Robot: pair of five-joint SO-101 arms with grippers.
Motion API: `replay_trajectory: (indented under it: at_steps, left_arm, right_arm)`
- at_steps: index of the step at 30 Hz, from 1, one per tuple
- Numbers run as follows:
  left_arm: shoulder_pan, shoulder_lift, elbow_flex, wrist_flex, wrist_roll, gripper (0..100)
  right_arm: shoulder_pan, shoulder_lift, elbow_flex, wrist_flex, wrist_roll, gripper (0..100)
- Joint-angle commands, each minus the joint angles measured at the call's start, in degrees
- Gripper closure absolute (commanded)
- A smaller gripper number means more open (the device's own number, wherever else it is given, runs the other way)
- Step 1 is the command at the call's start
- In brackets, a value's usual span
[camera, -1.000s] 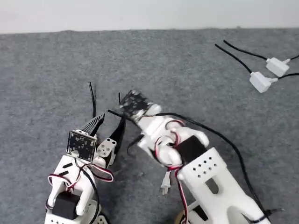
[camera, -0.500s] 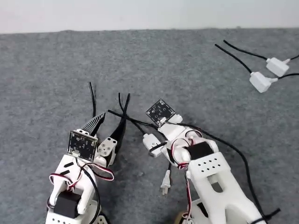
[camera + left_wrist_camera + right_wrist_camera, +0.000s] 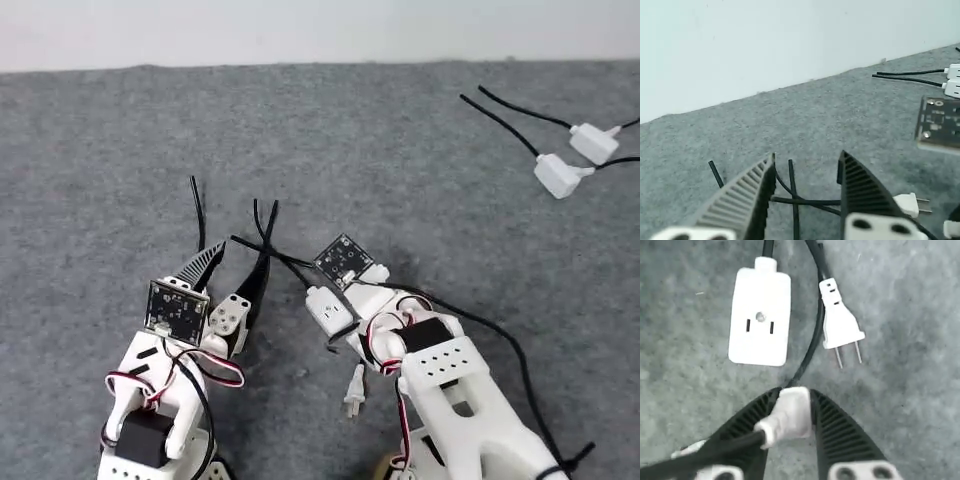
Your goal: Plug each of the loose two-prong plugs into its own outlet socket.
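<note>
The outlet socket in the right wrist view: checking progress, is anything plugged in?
Empty. The outlet socket shows two bare slots, and a two-prong plug lies loose beside it, prongs exposed.

desk (image 3: 120, 130): grey felt top | outlet socket (image 3: 760, 320) is lying face up, a loose plug (image 3: 840, 327) just beside it | two white cord blocks (image 3: 557, 176) are lying close together, near the far edge

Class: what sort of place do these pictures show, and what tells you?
Likely a robotics test bench: grey felt table by a plain wall, two small wired arms, loose plug and outlet socket laid out.
</note>
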Motion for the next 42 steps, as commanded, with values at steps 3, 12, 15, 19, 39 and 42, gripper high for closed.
replay_trajectory:
  at_steps: [3, 12, 15, 19, 39, 42]
  left_arm:
    - [-0.35, -0.79, -0.31, -1.49, 0.09, 81]
    - [-0.26, -0.79, -0.31, -1.49, 0.09, 81]
    - [0.0, -0.79, -0.31, -1.58, 0.09, 81]
    - [0.09, -0.79, -0.04, -1.67, 0.09, 81]
    - [-0.26, -0.79, -0.04, -1.67, 0.09, 81]
    - [-0.26, -0.79, -0.04, -1.67, 0.09, 81]
  right_arm:
    - [-0.4, -0.57, -0.26, -1.1, 1.41, 87.2]
    - [-0.4, -0.57, -0.79, -1.71, 1.41, 87.2]
    - [-0.4, -0.57, -2.11, -2.07, 1.41, 87.3]
    - [-1.54, -0.48, -2.29, -2.07, 1.41, 87.3]
    - [-1.8, 29.23, -17.05, 0.75, 5.71, 87.3]
    - [0.75, 29.23, -17.14, 1.01, 9.41, 87.3]
